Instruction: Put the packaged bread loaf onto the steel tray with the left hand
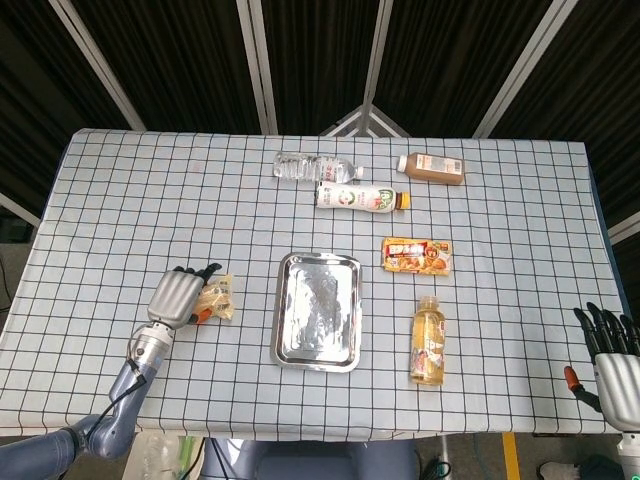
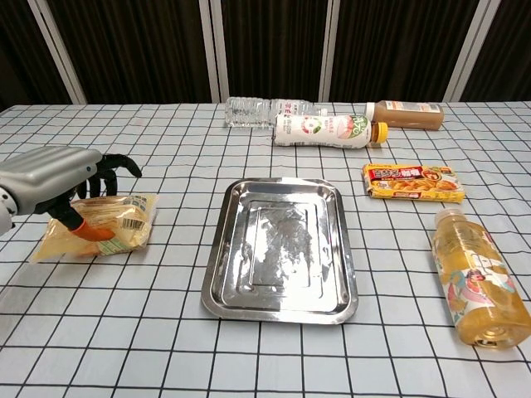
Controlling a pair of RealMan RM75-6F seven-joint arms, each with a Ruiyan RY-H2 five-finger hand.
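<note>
Now the grey left hand (image 2: 58, 178) is over the yellow packaged bread loaf (image 2: 112, 222), fingers curled around it but the grasp looks not yet firm. The loaf lies on the checked tablecloth (image 1: 120, 200), left of the rectangular steel tray (image 2: 280, 249). Next it must lift and carry rightward. The right hand (image 1: 612, 355) rests with fingers apart, holding nothing.

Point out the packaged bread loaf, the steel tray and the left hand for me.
packaged bread loaf (image 2: 124, 217), chest view, on the wrapper's labelled right end.
steel tray (image 2: 279, 239), chest view, on its bare floor.
left hand (image 2: 51, 175), chest view, on the silver back of the hand above the loaf.
</note>
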